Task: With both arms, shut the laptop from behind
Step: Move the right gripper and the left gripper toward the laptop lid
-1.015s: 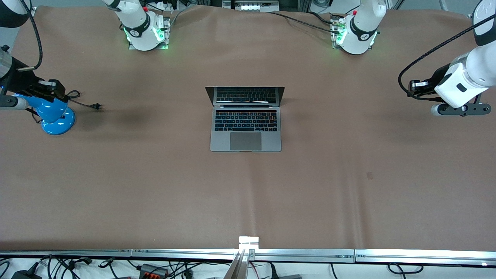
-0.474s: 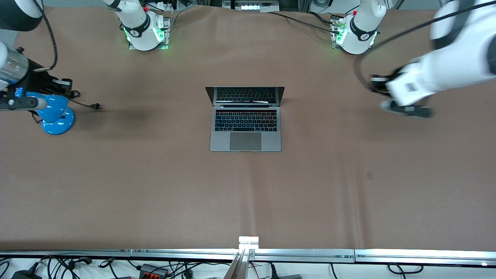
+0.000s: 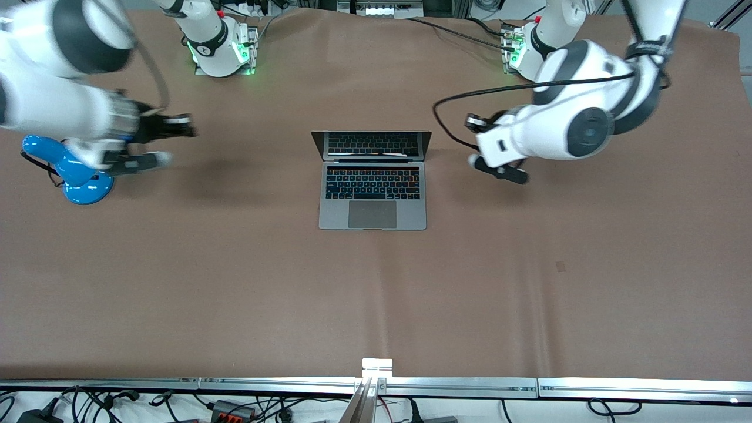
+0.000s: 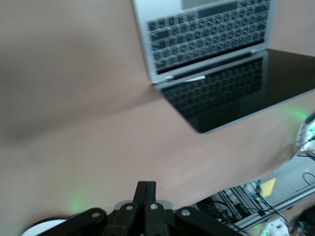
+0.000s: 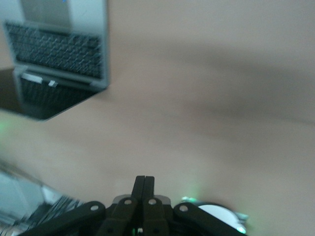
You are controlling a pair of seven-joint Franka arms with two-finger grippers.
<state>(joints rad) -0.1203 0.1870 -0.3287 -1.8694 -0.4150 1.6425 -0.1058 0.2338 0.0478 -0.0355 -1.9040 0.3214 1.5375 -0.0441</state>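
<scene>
The space-grey laptop [image 3: 372,194] lies open in the middle of the table, its keys and trackpad toward the front camera. Its dark screen [image 3: 372,144] stands up on the side toward the robots' bases. My left gripper [image 3: 474,123] is shut and empty, above the table beside the laptop on the left arm's side. My right gripper [image 3: 187,125] is shut and empty, above the table between the laptop and a blue lamp. The left wrist view shows its shut fingers [image 4: 146,189] and the laptop [image 4: 206,44]. The right wrist view shows its shut fingers [image 5: 144,184] and the laptop [image 5: 64,49].
A blue desk lamp [image 3: 79,173] stands at the right arm's end of the table, partly under the right arm. The two arm bases [image 3: 220,50] [image 3: 537,56] stand along the table's edge farthest from the front camera. A metal rail [image 3: 376,385] runs along the near edge.
Both arms have swung in from the table's ends toward the laptop; the left gripper has come close beside it. The laptop has not moved.
</scene>
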